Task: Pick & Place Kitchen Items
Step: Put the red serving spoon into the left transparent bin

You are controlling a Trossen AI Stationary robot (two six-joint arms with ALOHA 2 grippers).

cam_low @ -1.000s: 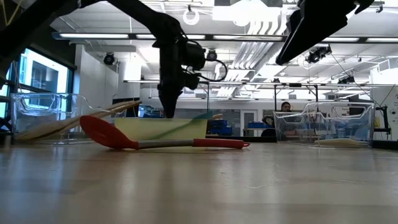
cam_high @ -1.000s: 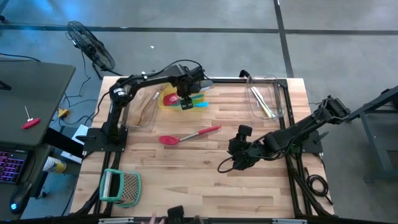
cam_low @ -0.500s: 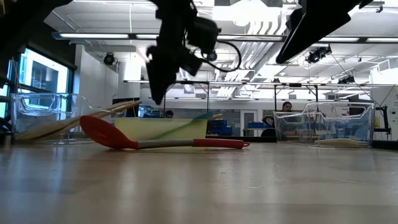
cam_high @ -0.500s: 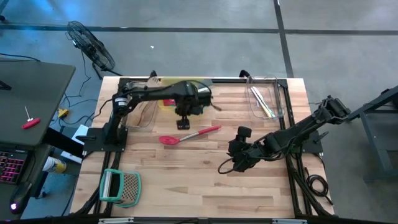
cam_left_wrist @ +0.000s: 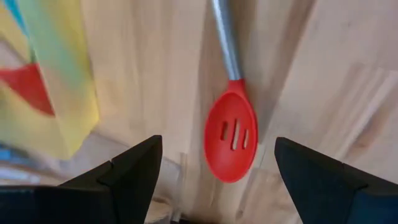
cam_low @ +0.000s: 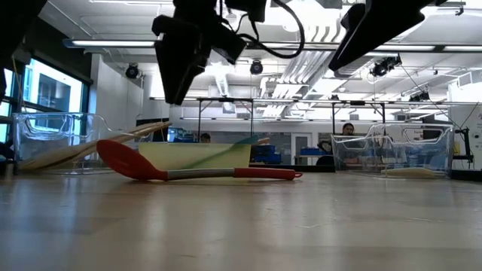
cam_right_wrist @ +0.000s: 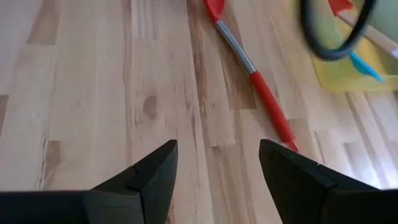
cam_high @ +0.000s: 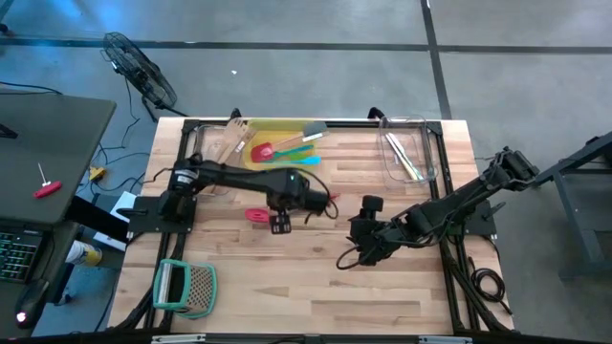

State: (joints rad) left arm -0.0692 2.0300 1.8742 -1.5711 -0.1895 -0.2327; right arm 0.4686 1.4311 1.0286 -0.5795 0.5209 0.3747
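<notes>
A red slotted spoon [cam_left_wrist: 231,137] with a metal neck lies flat on the wooden table [cam_high: 287,277]. In the high view its head [cam_high: 256,216] shows beside my left arm. My left gripper [cam_left_wrist: 217,142] is open and hovers above the spoon's head, one finger on either side, touching nothing; the low view shows it high over the spoon [cam_low: 196,172]. My right gripper [cam_right_wrist: 217,146] is open and waits over the table to the right of the spoon's handle [cam_right_wrist: 255,81].
A yellow tray [cam_high: 277,143] at the far edge holds red, green, blue and wooden utensils. Clear containers stand at far left [cam_high: 215,167] and far right [cam_high: 406,153], each with utensils. A green-framed box grater sits at the near left corner.
My left gripper has moved from over the yellow tray toward the table's near edge and now stands above the red spoon's head. The spoon has not moved.
</notes>
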